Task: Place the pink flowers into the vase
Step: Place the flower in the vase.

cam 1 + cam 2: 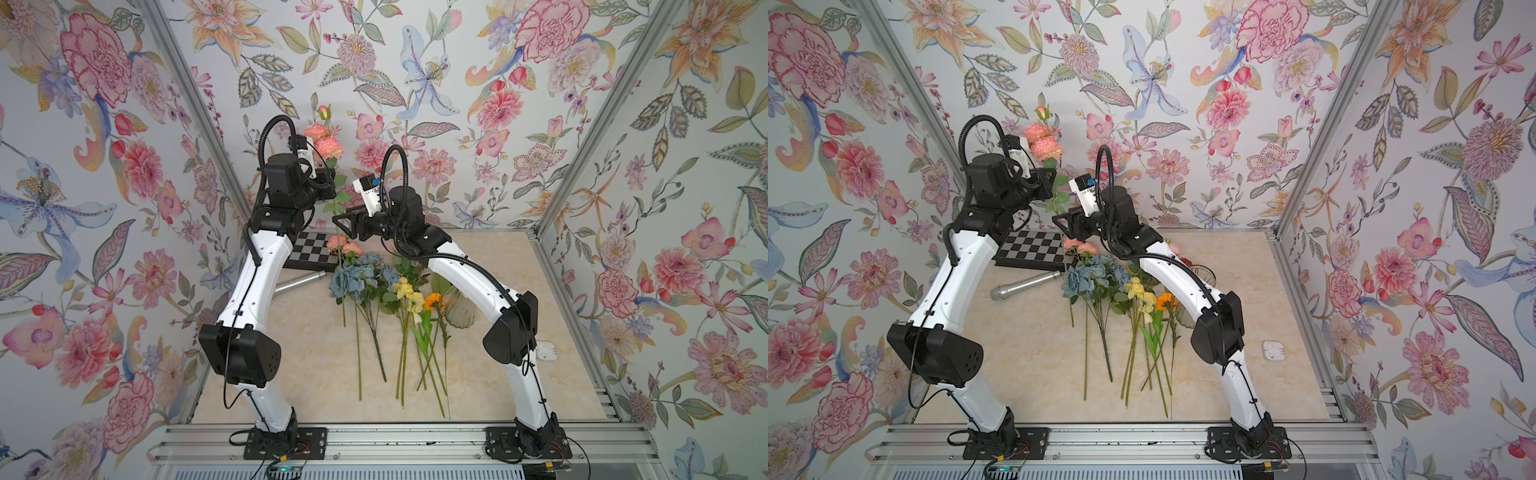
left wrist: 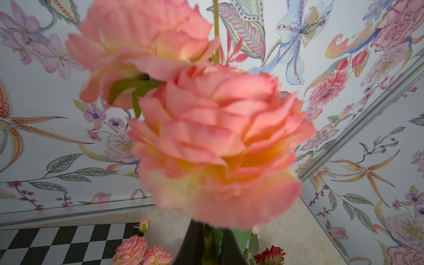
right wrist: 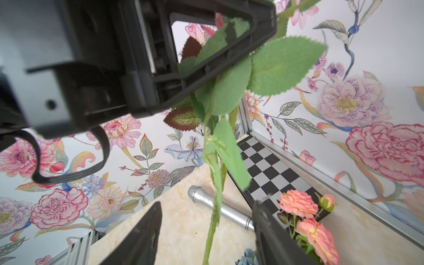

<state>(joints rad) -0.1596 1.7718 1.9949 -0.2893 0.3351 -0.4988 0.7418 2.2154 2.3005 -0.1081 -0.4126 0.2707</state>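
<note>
We find the left claw (image 2: 212,243) closed on the stem of one spray of the pink flowers (image 1: 326,143), held upright well above the table (image 1: 311,374). The right claw (image 3: 207,204) is open, its fingers (image 3: 146,229) either side of the same stem lower down, apart from it. A second pink spray (image 1: 343,245) lies on the table beside the checkerboard (image 1: 309,249). The vase (image 1: 461,311) is on the table just beside the right forearm (image 1: 469,274).

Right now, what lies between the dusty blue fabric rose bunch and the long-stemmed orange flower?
A pale yellow long-stemmed flower spray, shown in both top views.
</note>
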